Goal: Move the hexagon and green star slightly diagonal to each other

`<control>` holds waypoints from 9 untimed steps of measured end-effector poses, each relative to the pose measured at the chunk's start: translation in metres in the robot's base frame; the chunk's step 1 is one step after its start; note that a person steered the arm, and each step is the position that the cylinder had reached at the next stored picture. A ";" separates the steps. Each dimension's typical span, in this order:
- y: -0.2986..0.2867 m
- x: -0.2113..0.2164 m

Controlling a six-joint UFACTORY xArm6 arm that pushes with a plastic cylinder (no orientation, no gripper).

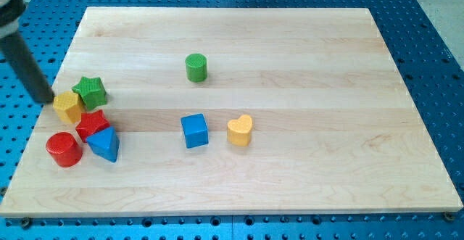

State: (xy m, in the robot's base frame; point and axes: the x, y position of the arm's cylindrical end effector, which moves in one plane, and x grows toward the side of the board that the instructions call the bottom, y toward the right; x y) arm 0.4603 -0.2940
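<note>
My tip (48, 99), a bare rod holding nothing, sits at the board's left edge just left of the yellow hexagon (68, 106), which touches the green star (90, 90). Pushing rightward risks dragging the red star (92, 123) along.

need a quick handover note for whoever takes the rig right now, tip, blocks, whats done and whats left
My tip: at the board's left edge, just left of the yellow hexagon, about touching it. There is no claw on this arm.
Job blocks: the yellow hexagon and the green star sit touching in the left cluster, with the star up and to the right of the hexagon.
Close by: a red star, a red cylinder and a blue triangle crowd just below them.
Done: the pair already lies on a diagonal.
Left: probably only a small nudge, if any. Avoid dragging the red star along.
</note>
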 end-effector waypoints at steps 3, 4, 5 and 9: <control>0.046 0.004; 0.043 -0.020; 0.050 -0.051; 0.091 -0.170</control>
State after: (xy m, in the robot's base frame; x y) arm 0.2900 -0.2026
